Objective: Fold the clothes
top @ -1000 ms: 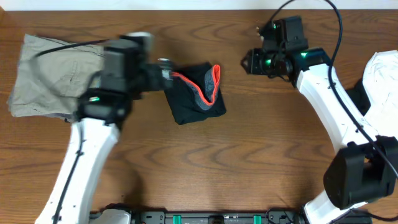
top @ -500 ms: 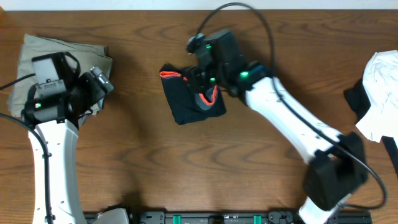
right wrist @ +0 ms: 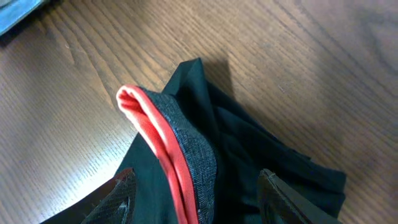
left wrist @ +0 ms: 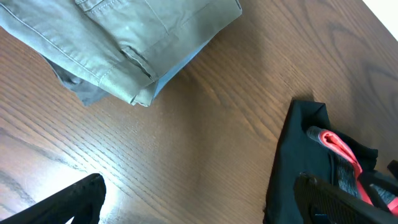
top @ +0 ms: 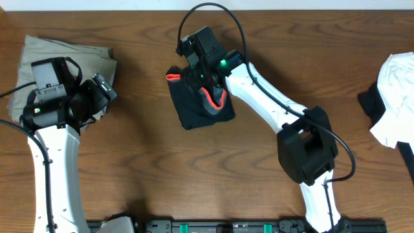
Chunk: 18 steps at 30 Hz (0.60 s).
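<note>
Wrist and overhead views show right end effector [right wrist: 199, 196], over leggings [right wrist: 249, 143], and left end effector [left wrist: 199, 199] gaping empty.

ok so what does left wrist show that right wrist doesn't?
Left wrist only: the khaki trousers at top left, and the left gripper, jaws open over bare table. Right wrist only: a close view of the right gripper, jaws open either side of the waistband, whose grey strip reads clearly here; a grey sliver in its top-left corner can't be identified. Both: the right gripper's fingertips, and the black leggings with the red waistband edge, lying on the wood table.
</note>
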Tool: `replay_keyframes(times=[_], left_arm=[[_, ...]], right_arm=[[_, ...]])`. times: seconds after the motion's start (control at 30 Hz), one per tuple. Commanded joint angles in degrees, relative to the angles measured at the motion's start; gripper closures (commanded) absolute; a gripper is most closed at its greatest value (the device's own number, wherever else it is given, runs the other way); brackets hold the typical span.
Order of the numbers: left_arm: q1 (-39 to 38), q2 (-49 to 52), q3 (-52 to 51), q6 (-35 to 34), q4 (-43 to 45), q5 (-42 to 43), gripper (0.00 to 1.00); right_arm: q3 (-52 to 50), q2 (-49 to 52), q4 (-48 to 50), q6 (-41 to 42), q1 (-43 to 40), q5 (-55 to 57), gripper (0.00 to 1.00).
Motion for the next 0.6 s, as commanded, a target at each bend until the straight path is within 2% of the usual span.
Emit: replay_keyframes(times=[0.0,0.57], left_arm=[[0.24,0.57,-0.02,-0.28,-0.11,-0.52,0.02],[0.24,0.85,-0.24,-0.28,0.09,-0.52,0.02]], right_arm=[[2.01,0.72,-0.66,-1.49,0.13,0.70,0.40],[1.77,4.39,-4.42,-3.43,1.81,0.94,0.45]])
